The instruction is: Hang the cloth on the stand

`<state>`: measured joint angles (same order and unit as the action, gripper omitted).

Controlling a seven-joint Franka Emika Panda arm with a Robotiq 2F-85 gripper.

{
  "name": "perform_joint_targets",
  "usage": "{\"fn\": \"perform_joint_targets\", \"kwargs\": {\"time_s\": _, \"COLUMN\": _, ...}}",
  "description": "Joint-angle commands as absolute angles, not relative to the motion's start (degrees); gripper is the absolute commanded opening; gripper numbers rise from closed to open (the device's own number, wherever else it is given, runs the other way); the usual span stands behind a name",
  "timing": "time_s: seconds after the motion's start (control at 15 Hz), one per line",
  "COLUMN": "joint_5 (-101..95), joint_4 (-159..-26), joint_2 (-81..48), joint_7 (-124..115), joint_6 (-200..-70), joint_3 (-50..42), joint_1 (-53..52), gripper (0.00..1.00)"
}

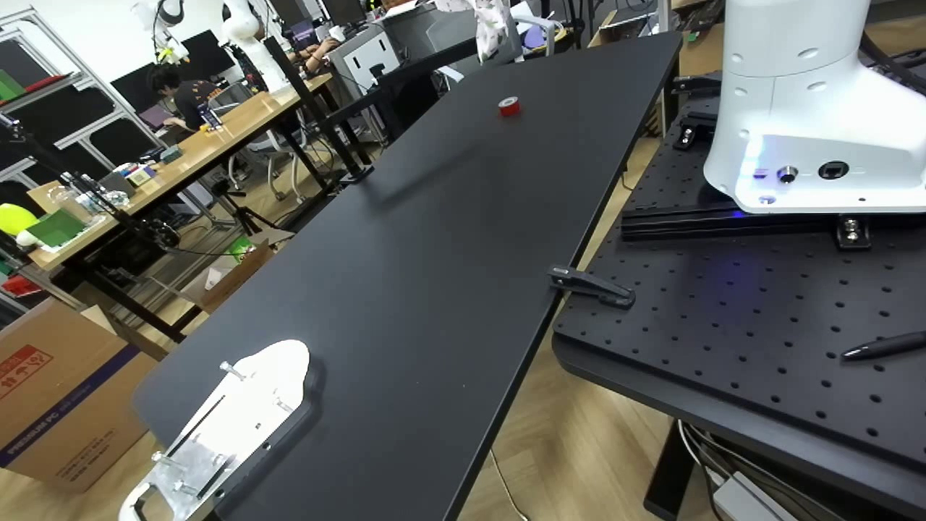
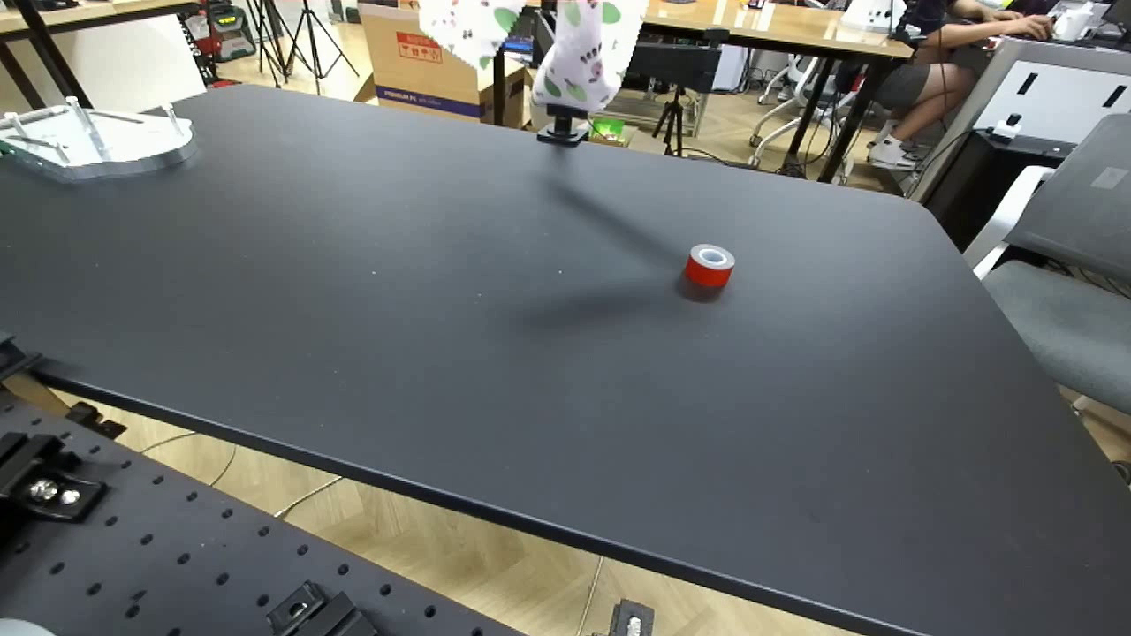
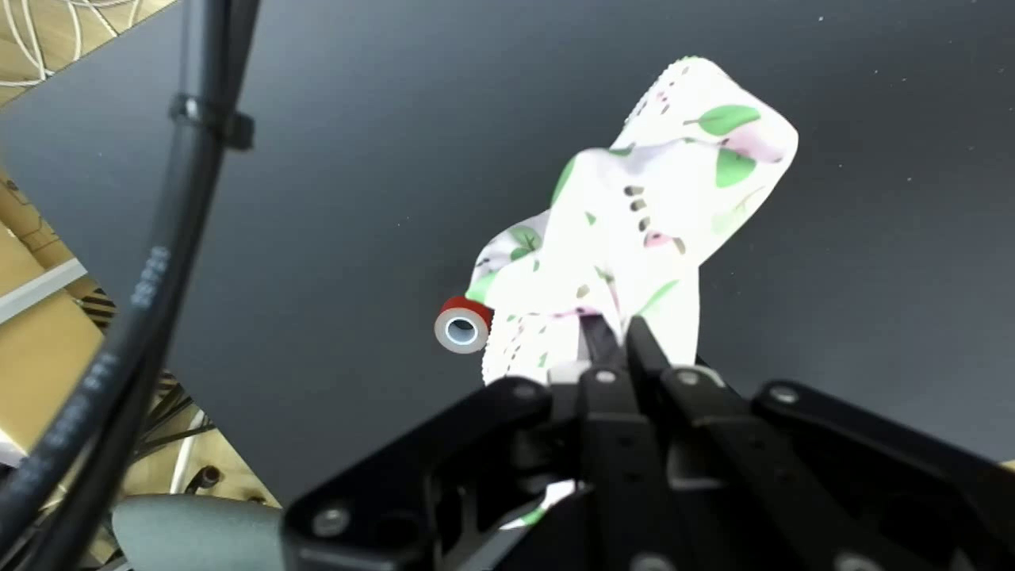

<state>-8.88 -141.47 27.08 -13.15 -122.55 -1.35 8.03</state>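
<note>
The cloth is white with green leaves and pink flowers. It hangs from above at the top edge of both exterior views (image 1: 492,29) (image 2: 579,57). In the wrist view the cloth (image 3: 642,230) is bunched at my fingertips and drapes below them. My gripper (image 3: 614,329) is shut on it; the gripper is out of view in both exterior views. The black stand (image 1: 405,82) is fixed at the table's edge, with an upright post and a level arm. Its base also shows in an exterior view (image 2: 563,134). The cloth overlaps the arm's end; I cannot tell whether they touch.
A red tape roll (image 1: 509,107) lies on the black table (image 1: 434,289), under the cloth's left side in the wrist view (image 3: 462,329). A metal plate with pegs (image 1: 239,412) lies at one end. The white robot base (image 1: 796,108) stands on a separate perforated board.
</note>
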Motion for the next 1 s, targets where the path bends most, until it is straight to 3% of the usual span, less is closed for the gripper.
{"fn": "perform_joint_targets", "kwargs": {"time_s": 0.0, "joint_5": -8.0, "joint_4": -138.0, "joint_2": 23.1, "joint_7": -12.8, "joint_6": -122.5, "joint_3": -2.1, "joint_1": 8.4, "gripper": 0.01}}
{"fn": "perform_joint_targets", "kwargs": {"time_s": 0.93, "joint_5": -6.1, "joint_4": -128.4, "joint_2": 7.6, "joint_7": -13.7, "joint_6": -124.2, "joint_3": -1.8, "joint_1": 6.4, "gripper": 0.01}}
